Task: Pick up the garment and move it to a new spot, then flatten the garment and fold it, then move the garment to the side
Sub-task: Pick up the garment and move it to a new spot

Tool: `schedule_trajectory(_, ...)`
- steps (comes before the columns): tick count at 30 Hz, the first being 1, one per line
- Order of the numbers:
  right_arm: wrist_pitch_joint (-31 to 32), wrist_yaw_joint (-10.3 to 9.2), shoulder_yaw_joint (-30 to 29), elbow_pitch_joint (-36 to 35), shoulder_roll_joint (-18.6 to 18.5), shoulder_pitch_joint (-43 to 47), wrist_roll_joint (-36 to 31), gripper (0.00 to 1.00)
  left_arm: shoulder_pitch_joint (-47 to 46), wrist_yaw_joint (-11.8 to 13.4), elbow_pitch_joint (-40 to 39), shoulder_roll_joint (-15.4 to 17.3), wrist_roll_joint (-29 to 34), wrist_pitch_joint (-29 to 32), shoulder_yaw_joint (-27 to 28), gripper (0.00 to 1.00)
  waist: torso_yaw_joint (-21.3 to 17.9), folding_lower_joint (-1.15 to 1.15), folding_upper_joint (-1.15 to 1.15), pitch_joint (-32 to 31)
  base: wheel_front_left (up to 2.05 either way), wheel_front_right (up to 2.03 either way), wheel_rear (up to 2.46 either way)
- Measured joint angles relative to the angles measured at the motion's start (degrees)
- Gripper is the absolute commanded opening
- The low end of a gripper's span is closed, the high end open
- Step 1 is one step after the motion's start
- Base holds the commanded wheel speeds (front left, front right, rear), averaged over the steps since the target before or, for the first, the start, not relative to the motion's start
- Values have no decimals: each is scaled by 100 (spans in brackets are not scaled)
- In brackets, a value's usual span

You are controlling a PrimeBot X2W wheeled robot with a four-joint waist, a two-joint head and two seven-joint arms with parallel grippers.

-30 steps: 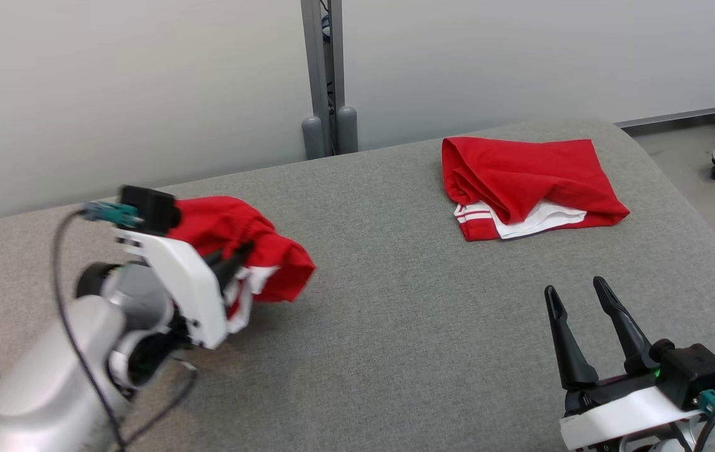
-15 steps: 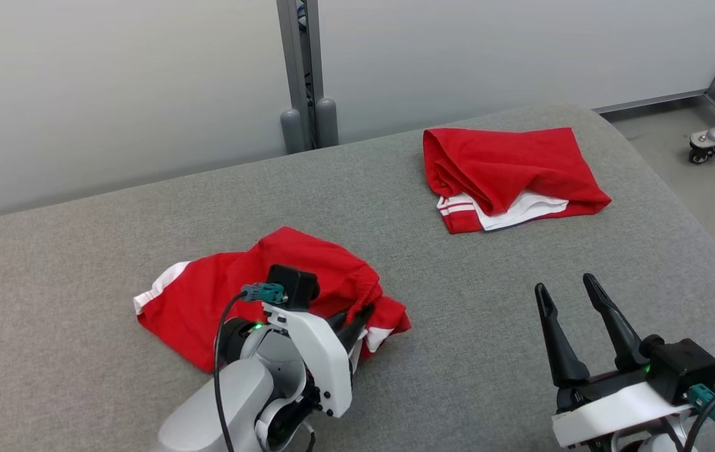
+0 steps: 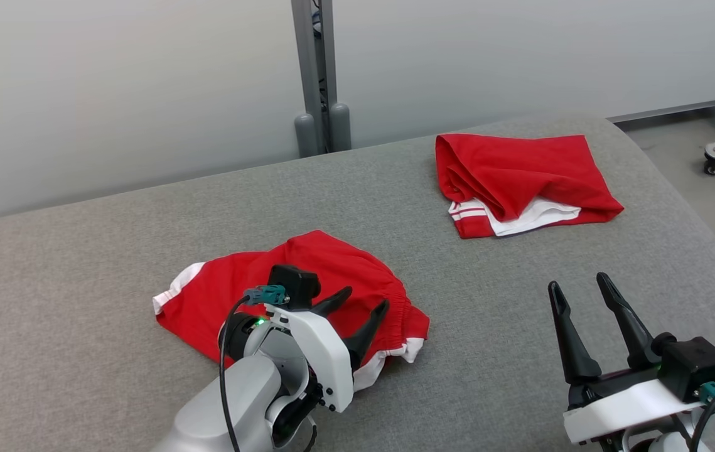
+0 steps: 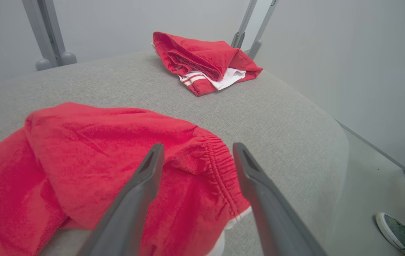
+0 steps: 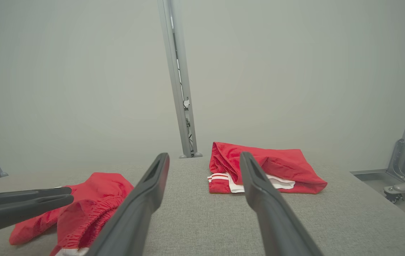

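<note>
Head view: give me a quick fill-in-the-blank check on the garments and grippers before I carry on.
The left gripper, above the crumpled garment, has its jaws ____. The right gripper holds ____. The folded garment lies on the grey table's far ____ side. Both garments are mainly ____ with white trim.
Missing words: open; nothing; right; red.
</note>
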Motion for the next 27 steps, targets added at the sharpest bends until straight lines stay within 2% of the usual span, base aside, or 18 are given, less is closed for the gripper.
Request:
schedule_trajectory(5, 0, 0, -33, -26, -30, 44, 0, 100, -106, -15, -33, 144, 65, -314, 46, 100, 154, 0, 0, -77, 0, 0, 0)
schedule_trajectory(16, 0, 0, -168, -70, -64, 222, 29, 100, 299, 661, -877, 1256, 122, -1125, 702, 100, 539, 0, 0, -204, 0, 0, 0)
schedule_trajectory(17, 0, 0, -168, -70, -64, 222, 29, 100, 299, 661, -877, 1256, 122, -1125, 702, 100, 539, 0, 0, -204, 0, 0, 0)
schedule_trajectory(18, 0, 0, -233, -89, -59, 242, 51, 100, 486, 773, -1099, 1396, 123, -1182, 862, 100, 600, 0, 0, -226, 0, 0, 0)
schedule_trajectory(22, 0, 0, -423, -121, -14, 419, 90, 100, 995, 1069, -1614, 1593, 252, -1255, 1228, 100, 735, 0, 0, -283, 0, 0, 0)
schedule_trajectory(23, 0, 0, -423, -121, -14, 419, 90, 100, 995, 1069, -1614, 1593, 252, -1255, 1228, 100, 735, 0, 0, -283, 0, 0, 0)
schedule_trajectory(27, 0, 0, -434, -144, 54, 470, 89, 100, 1577, 1298, -2323, 1724, 602, -1271, 1912, 100, 834, 0, 0, -297, 0, 0, 0)
